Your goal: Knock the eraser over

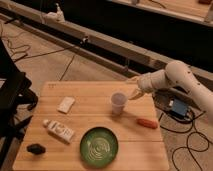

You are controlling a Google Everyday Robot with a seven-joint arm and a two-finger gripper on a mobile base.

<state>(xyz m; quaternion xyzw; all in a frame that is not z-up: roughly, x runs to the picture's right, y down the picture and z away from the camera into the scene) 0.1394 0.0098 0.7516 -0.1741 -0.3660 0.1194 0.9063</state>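
The eraser [36, 148] is a small black oblong block lying near the front left corner of the wooden table [95, 117]. My gripper [134, 89] is on the end of the white arm [175, 77] that reaches in from the right. It hangs over the table's far right edge, just right of a clear plastic cup [118, 103]. The gripper is far from the eraser, across the table diagonally, and touches nothing that I can see.
A white tube [59, 130] lies right of and behind the eraser. A green plate [99, 146] sits at the front middle. A flat white piece [66, 104] lies at the back left, an orange oblong item [147, 122] at the right. A black chair [12, 95] stands to the left.
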